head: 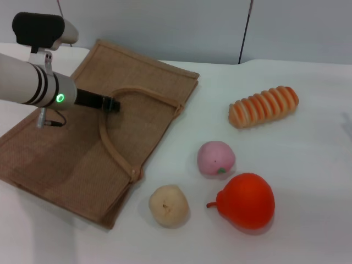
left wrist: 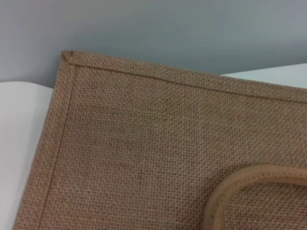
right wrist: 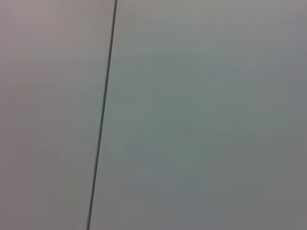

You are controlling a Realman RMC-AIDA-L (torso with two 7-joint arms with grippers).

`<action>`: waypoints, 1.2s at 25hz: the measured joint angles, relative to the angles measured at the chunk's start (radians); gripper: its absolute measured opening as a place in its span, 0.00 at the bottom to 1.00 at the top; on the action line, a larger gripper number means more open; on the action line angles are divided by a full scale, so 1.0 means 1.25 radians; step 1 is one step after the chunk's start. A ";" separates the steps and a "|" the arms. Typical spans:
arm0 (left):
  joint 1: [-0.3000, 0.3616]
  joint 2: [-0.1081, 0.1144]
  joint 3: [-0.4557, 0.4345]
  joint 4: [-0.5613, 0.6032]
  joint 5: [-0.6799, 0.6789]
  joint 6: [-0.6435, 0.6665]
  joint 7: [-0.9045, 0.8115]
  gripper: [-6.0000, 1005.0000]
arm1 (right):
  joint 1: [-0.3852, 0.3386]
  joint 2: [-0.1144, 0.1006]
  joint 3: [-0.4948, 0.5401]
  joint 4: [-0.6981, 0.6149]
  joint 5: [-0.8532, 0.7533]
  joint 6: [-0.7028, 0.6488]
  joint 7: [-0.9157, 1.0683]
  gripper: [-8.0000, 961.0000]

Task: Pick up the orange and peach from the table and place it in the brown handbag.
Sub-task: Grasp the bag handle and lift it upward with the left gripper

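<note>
The brown handbag (head: 93,137) lies flat on the table's left half, its looped handle (head: 144,94) on top. My left gripper (head: 111,103) is low over the bag, its tip at the handle's left bend. The left wrist view shows the bag's weave (left wrist: 144,143) and a curve of the handle (left wrist: 249,179). The orange (head: 248,200) sits at the front right, stem tip pointing left. The pink peach (head: 215,158) lies just behind it. Both fruits rest on the table, apart from the bag. My right gripper is out of view; its wrist view shows only a grey wall.
A beige round fruit (head: 168,205) lies close to the bag's front corner, left of the orange. A striped orange-and-cream bread roll (head: 264,106) lies at the back right. The white table (head: 308,165) ends at a grey wall behind.
</note>
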 joint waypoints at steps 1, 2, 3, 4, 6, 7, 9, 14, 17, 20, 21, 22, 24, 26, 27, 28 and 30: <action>0.002 0.000 0.000 0.001 -0.008 0.000 0.001 0.32 | 0.000 0.000 0.000 0.000 0.000 0.000 0.000 0.88; 0.006 -0.001 0.000 0.002 -0.021 0.001 0.004 0.31 | 0.000 0.000 0.000 0.000 0.000 0.000 0.000 0.88; 0.009 -0.001 0.001 0.003 -0.032 0.002 0.007 0.30 | -0.001 0.000 0.000 0.000 0.000 0.000 0.000 0.88; 0.011 -0.001 0.001 0.004 -0.045 0.003 0.013 0.29 | -0.001 0.000 0.000 0.000 0.000 0.000 0.000 0.88; 0.017 -0.001 0.001 0.007 -0.072 0.003 0.028 0.27 | -0.002 0.000 0.000 0.000 0.000 0.000 0.000 0.88; 0.019 -0.001 0.000 0.007 -0.086 0.005 0.038 0.25 | -0.002 0.000 0.000 0.000 0.000 0.000 0.000 0.88; 0.023 -0.001 0.001 0.007 -0.111 0.009 0.054 0.22 | -0.003 -0.001 0.000 0.000 0.000 0.000 0.000 0.88; 0.027 -0.001 0.005 0.006 -0.126 0.014 0.070 0.13 | -0.003 -0.001 0.000 0.000 0.000 0.000 0.000 0.88; 0.027 -0.001 0.000 0.006 -0.136 0.014 0.082 0.12 | -0.003 -0.001 0.000 0.000 0.000 0.000 0.000 0.88; 0.034 -0.001 -0.001 0.006 -0.179 0.012 0.117 0.12 | -0.004 -0.001 0.000 0.000 0.000 0.000 0.000 0.88; 0.039 -0.001 -0.001 0.006 -0.214 0.006 0.146 0.12 | -0.004 -0.001 0.000 0.000 0.000 0.000 0.000 0.88; 0.045 -0.001 -0.002 0.005 -0.255 -0.005 0.179 0.12 | -0.004 -0.001 0.000 0.000 -0.001 0.000 0.000 0.88; 0.062 -0.001 -0.002 0.005 -0.356 -0.049 0.259 0.12 | -0.004 -0.001 -0.004 0.000 -0.006 0.000 0.000 0.88; 0.079 0.000 -0.003 0.005 -0.437 -0.101 0.321 0.12 | -0.002 -0.001 -0.013 0.000 -0.019 0.000 0.000 0.88; 0.087 0.001 -0.003 0.006 -0.475 -0.129 0.348 0.12 | -0.001 -0.002 -0.020 -0.001 -0.034 0.000 0.000 0.88; 0.092 0.002 -0.003 0.006 -0.497 -0.148 0.364 0.12 | 0.000 -0.002 -0.025 -0.002 -0.047 0.000 0.000 0.88; 0.109 0.005 -0.003 0.006 -0.565 -0.206 0.415 0.12 | 0.002 -0.004 -0.030 -0.006 -0.093 0.000 0.000 0.88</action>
